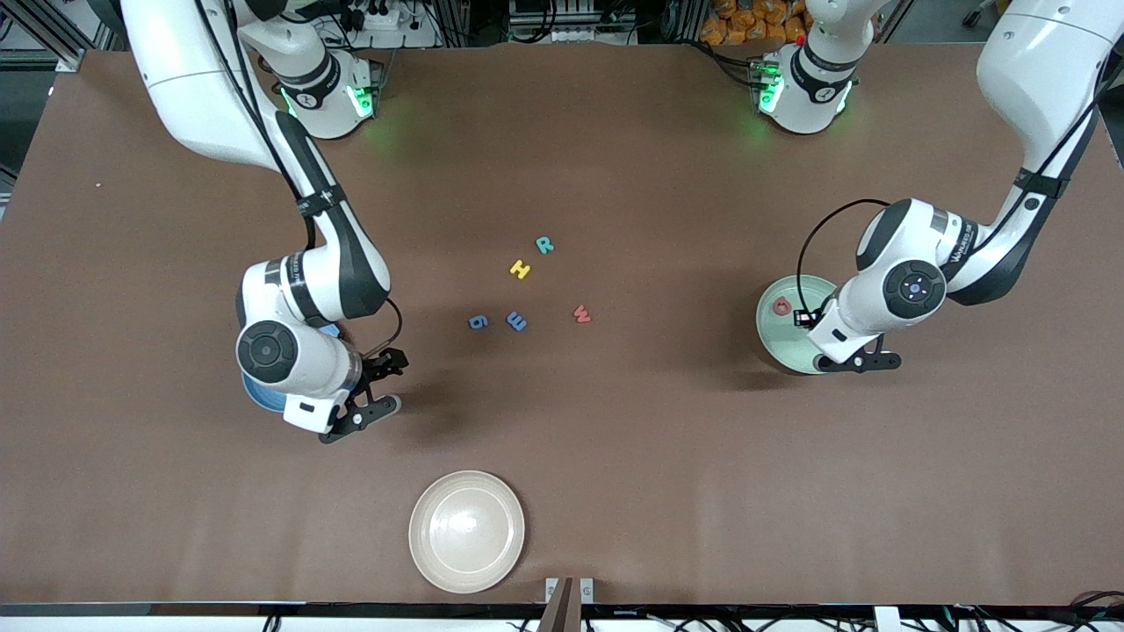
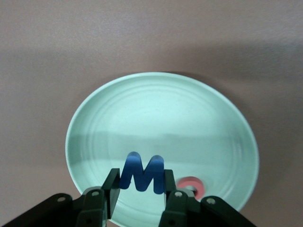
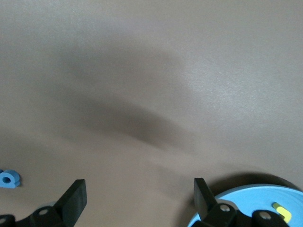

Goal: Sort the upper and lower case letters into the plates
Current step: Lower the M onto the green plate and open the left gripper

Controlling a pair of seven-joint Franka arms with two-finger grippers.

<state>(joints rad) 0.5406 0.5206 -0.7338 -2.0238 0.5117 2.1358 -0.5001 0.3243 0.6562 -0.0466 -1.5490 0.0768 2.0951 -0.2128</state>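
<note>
- The left tool (image 2: 139,201) is seen hanging over the pale green plate (image 2: 161,94), pinching a blue letter (image 2: 142,172) between its two fingers; from the left wrist view it reads like a W/M shape, held upright above the plate's floor.
- A red letter (image 2: 191,187) is spotted lying in that same green plate, just beside the held blue one and partly hidden by one finger. In the front view it shows as a small red spot (image 1: 781,305) on the plate (image 1: 781,342), which sits toward the left arm's end of the table (image 1: 615,158).
- The right tool (image 1: 379,386) is held with its fingers spread wide and nothing between them, right beside the blue plate (image 3: 246,208), which is mostly covered by the arm in the front view.
- A bit of yellow letter (image 3: 281,210) can be made out in the blue plate from the right wrist view.
- Five letters are left loose mid-table, well apart from both tools: teal R (image 1: 544,245), yellow H (image 1: 520,269), red w (image 1: 582,313), a blue m/W shape (image 1: 516,321) and blue g (image 1: 478,322).
- The teal R is farthest from the front camera; both blue letters sit nearest to it, side by side.
- A cream plate (image 1: 467,530) is parked near the table edge closest to the front camera, with nothing in it.
</note>
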